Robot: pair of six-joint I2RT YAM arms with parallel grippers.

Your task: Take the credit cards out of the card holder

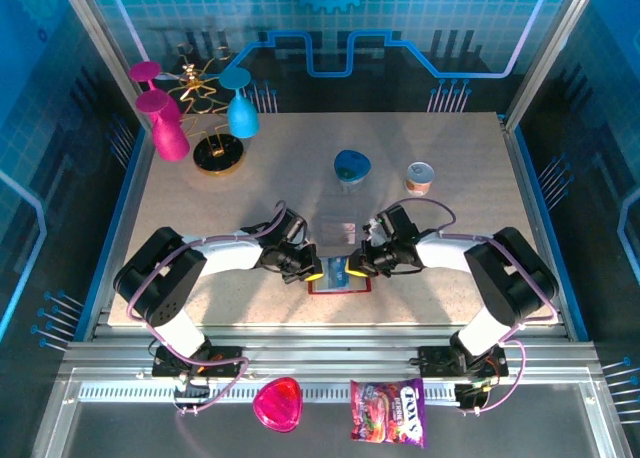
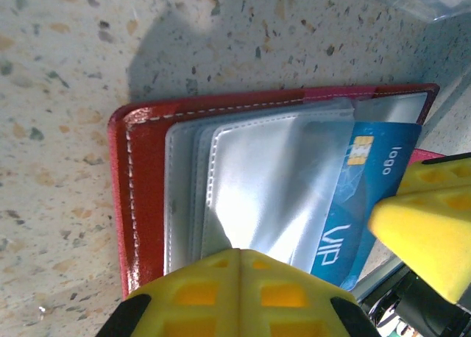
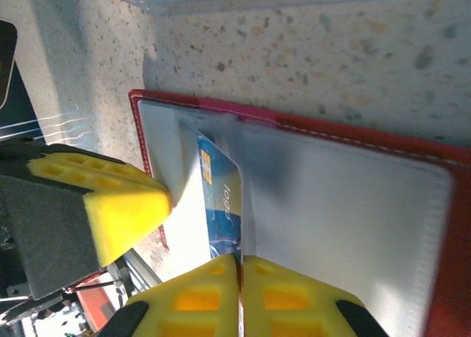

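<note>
Right end effector (image 3: 239, 263) pinching blue card (image 3: 221, 204) (half sleeved), forearms (image 1: 235, 250) angled inward.

Ctr-bottom of tabletop (image 1: 450, 238): red card holder (image 1: 340, 286) lying open, blue card (image 1: 336, 267) showing on it. L claw (image 1: 312, 271) & R claw (image 1: 352, 268) both down at it, one each side, yellow tips close together. Clear tray (image 1: 337, 228) just above. Blue heart-shaped tub (image 1: 351, 166) & small cup (image 1: 419, 178) further up. Pink goblets (image 1: 160, 118) upper left. Pink heart dish (image 1: 277, 403) & candy bag (image 1: 388, 413) at bottom edge, off the tabletop.
</note>
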